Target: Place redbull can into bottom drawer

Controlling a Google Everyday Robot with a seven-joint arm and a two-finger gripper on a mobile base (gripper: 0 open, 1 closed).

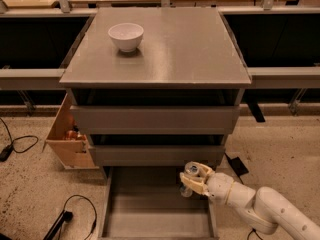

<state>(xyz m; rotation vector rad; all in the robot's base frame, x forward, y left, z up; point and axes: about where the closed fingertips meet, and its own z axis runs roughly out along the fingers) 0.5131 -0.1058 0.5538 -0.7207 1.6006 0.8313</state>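
While the bottom drawer (145, 211) stands pulled out at the foot of the grey cabinet (170, 54), the gripper (193, 180) hangs over its right rear corner, just in front of the middle drawer (155, 155). Its tan fingers (199, 185) are clamped around the redbull can (191, 171), which is held close to upright with a slight tilt. The can is slim and silvery. Its shiny round top shows above the fingers and its lower end pokes out below them. The fingers cover most of its body, so the bluish markings are hard to make out. The can is up in the air above the drawer's inside, near the right wall, and is not touching the floor of the tray. The drawer itself is a wide, shallow grey tray with a plain interior.

The white arm (265, 210) comes in from the lower right corner. On the cabinet's flat top, towards the back left, sits a white bowl (126, 36), well apart from the can. The top drawer (155, 119) looks slightly open. A tan cardboard box (67, 139) leans beside the cabinet's left side, and black cables (75, 204) lie on the speckled floor (30, 194).
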